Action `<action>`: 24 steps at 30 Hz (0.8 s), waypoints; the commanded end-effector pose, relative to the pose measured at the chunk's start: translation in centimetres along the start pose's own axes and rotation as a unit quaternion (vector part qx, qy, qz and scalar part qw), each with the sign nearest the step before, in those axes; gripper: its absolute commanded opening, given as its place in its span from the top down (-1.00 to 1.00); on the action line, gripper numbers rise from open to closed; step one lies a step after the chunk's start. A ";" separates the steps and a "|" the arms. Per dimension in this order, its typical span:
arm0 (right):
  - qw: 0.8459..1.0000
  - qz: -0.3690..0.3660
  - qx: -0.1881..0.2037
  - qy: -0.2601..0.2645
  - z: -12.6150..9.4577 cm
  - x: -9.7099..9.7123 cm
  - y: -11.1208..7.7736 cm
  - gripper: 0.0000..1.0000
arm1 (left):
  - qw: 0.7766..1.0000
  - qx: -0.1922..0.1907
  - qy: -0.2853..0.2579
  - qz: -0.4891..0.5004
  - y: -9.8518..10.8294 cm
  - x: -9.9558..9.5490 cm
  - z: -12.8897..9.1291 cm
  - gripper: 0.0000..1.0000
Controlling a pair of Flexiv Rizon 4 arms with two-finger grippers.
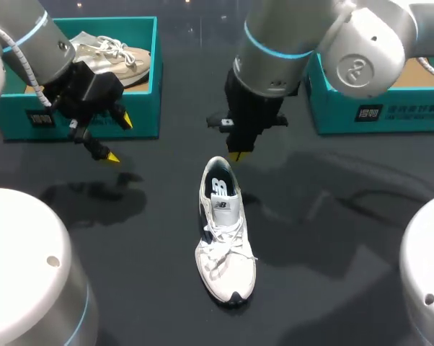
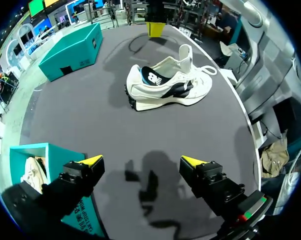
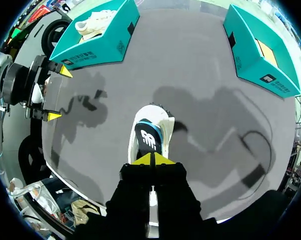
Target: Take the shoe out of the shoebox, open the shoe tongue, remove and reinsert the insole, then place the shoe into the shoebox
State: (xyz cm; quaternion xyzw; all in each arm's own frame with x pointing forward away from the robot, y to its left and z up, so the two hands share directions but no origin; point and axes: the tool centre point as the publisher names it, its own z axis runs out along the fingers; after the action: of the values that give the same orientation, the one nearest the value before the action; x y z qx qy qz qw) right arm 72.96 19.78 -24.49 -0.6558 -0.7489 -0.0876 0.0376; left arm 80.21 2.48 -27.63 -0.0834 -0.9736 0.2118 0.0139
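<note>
Hovering by shoe (image 1: 225, 241) heel, right fingers (image 3: 143, 160) closed empty, clear only from wrist view; left fingers (image 2: 92, 161) spread wide.

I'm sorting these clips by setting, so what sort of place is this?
Probably a robot test bench for shoe packing: a left arm and right arm hang over a dark table, a white shoe lies on it, and a left shoebox and right shoebox, both teal, stand at the back.

The head camera looks down toward 12 o'clock; both wrist cameras also see the shoe (image 1: 225, 249), the right one nearest.
</note>
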 end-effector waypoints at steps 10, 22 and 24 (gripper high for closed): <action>0.991 0.024 -0.060 -0.117 1.9 4.0 -0.6 1.00 | 1.000 0.001 0.011 0.011 0.9 -1.0 -0.9 -1.00; 0.987 0.045 -0.076 -0.133 4.8 3.5 -0.8 1.00 | 0.999 0.007 0.024 0.044 1.3 -1.0 -1.5 -1.00; 0.980 0.066 -0.103 -0.156 5.4 3.2 -1.2 1.00 | 0.998 0.001 0.017 0.061 1.6 -0.6 -1.7 -1.00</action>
State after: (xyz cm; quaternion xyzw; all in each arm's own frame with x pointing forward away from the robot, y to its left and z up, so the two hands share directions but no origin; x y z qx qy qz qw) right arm 72.49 23.62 -28.41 -0.6884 -0.7152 -0.0488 -0.1105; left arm 81.57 4.05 -27.03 -0.1420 -0.9664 0.2128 0.0232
